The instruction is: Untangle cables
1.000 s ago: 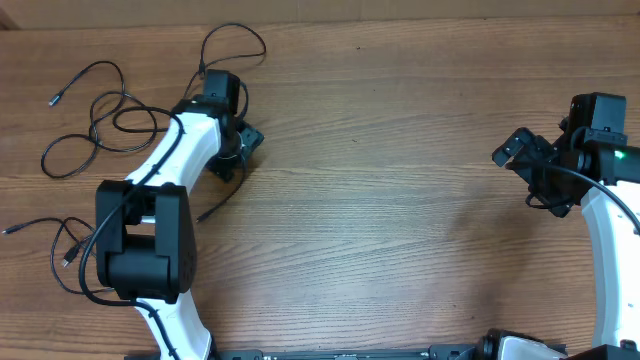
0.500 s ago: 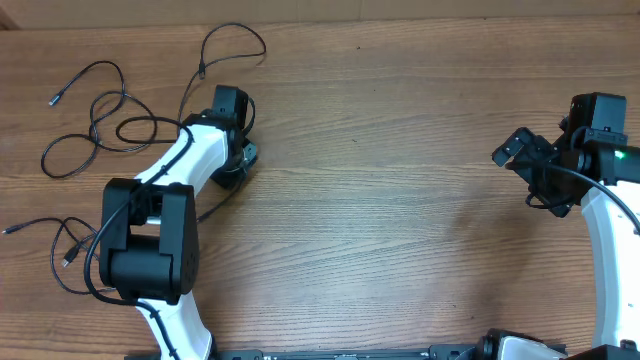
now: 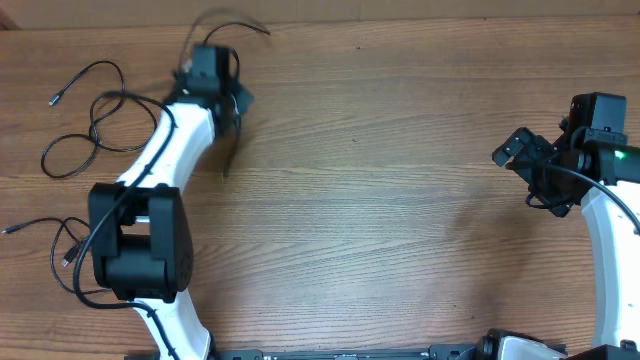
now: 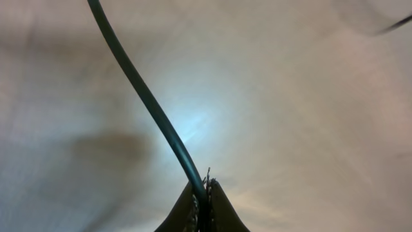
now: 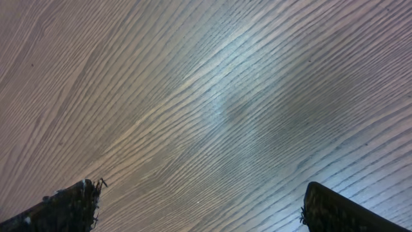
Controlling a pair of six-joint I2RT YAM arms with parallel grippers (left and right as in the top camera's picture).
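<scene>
Black and thin, a cable (image 4: 147, 103) runs into the left pincer (image 4: 205, 188), whose two fingertips are pressed together on it with no gap showing: a closed grip on that cord. From the tips the cable climbs toward 11 o'clock in the left wrist view, over a pale, blurred surface.

From overhead, the left pincer (image 3: 232, 100) sits at about 10 o'clock on the wooden table (image 3: 400, 200), smeared by blur. A faint dark strand of the held cable (image 3: 229, 150) trails from it toward 6 o'clock, and a blurred loop shows past the wrist, near the far edge. The left arm (image 3: 160, 160) rises from its black base at 7 o'clock and leans its white links toward 12 o'clock.

The right pincer (image 5: 199, 209) stands spread wide — one fingertip in each lower corner of the right wrist view, bare wood grain between them, holding nothing. Overhead it is at 3 o'clock (image 3: 515, 150), facing 9 o'clock, with the right arm (image 3: 610, 215) curving along the table's right edge.

Crossing loops of cable (image 3: 95, 125) lie at 9 to 10 o'clock, just left of the left arm, one plug end pointing outward. Whether the loops are one cord or two I cannot tell. Another cord (image 3: 35, 222) lies at 8 o'clock, running in beside the arm's base.
</scene>
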